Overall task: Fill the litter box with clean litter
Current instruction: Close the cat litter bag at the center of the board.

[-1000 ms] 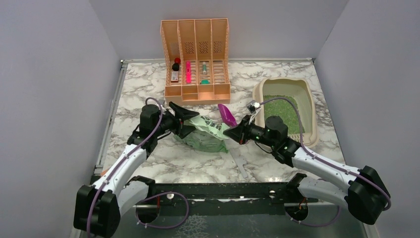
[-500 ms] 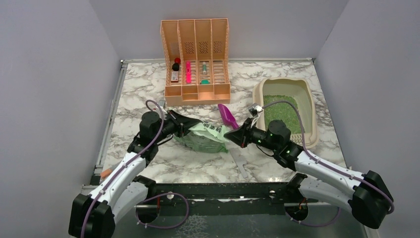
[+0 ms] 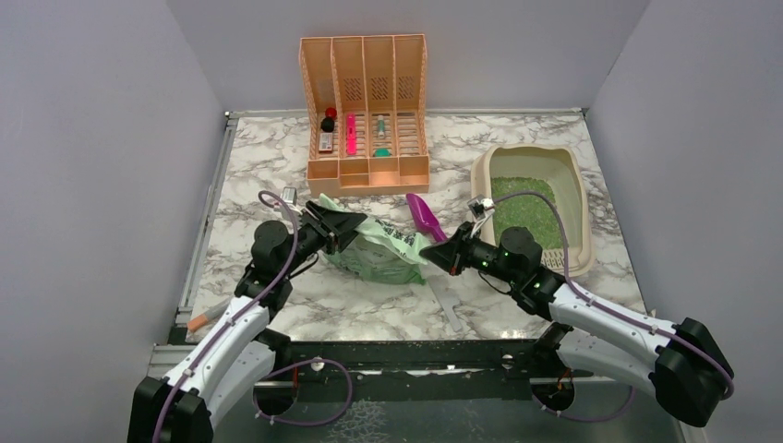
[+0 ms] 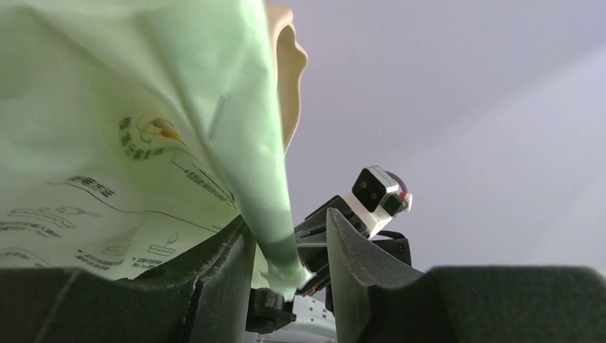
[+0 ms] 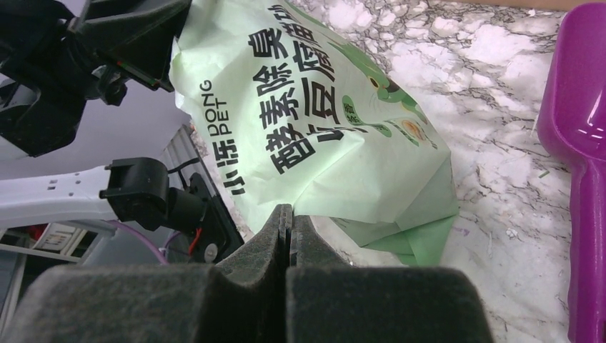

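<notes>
Even, diffuse overhead light is noted in the top view. The marble worktop (image 3: 268, 175) is brightly lit, and only a soft shadow is cast beneath the pale green bag (image 3: 383, 247). In the left wrist view the bag is lit from behind and rendered translucent, and the jaws are dark and blurred. In the right wrist view the jaws are out of focus, the bag's print is sharp, and a mild sheen is shown on the purple scoop (image 5: 582, 107).
</notes>
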{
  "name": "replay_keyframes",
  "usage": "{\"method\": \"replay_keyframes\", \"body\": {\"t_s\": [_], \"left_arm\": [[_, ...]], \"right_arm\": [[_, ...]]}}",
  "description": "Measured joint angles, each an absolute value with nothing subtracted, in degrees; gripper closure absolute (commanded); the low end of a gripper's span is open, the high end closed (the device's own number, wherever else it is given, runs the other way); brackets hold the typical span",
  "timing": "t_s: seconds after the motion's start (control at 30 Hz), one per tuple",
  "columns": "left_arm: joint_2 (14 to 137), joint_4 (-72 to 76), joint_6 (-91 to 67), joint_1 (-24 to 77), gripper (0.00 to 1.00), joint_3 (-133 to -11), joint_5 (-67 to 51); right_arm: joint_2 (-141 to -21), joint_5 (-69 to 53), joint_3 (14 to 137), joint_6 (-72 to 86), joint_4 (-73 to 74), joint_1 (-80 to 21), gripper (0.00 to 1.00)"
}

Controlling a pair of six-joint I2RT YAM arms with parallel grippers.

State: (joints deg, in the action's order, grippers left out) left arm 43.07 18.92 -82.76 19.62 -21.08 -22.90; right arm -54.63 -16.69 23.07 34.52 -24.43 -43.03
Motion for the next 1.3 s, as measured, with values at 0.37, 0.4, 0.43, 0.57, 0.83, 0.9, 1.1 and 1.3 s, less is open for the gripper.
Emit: {"method": "replay_keyframes", "body": {"t_s": [0.37, 0.4, 0.43, 0.57, 0.83, 0.9, 1.1, 1.3], "left_arm": [[48.9, 20.6, -83.8, 19.6, 1.00, -21.3, -24.2], [48.4, 20.5, -83.2, 19.6, 1.00, -21.3, -24.1], [47.5, 20.4, -82.2, 19.6, 1.00, -21.3, -23.9], [44.3, 22.0, -77.9, 19.6, 1.00, -20.1, -23.5], [48.6, 43.4, -76.0, 19.6, 1.00, -12.8, -24.0], [51.9, 49.4, -76.9, 19.5, 1.00, -12.2, -24.3], [58.2, 59.8, -78.0, 19.4, 1.00, -12.2, -26.9], [58.7, 63.0, -77.6, 19.5, 1.00, -12.2, -30.2]], "right_arm": [[-54.6, -16.4, 23.1, 35.0, -24.3, -43.1, 0.98], [-54.6, -16.3, 23.1, 35.3, -24.2, -43.1, 0.94], [-54.6, -16.0, 23.2, 35.8, -24.1, -43.1, 0.90], [-54.7, -15.5, 24.5, 38.4, -22.2, -43.3, 0.82], [-51.9, -12.7, 32.4, 41.9, -9.6, -43.4, 0.36], [-51.6, -12.8, 35.0, 42.5, -6.6, -43.4, 0.16], [-50.4, -12.5, 36.7, 54.5, -1.6, -43.4, 0.11], [-51.1, -11.7, 24.9, 71.0, -8.2, -43.4, 0.27]]}}
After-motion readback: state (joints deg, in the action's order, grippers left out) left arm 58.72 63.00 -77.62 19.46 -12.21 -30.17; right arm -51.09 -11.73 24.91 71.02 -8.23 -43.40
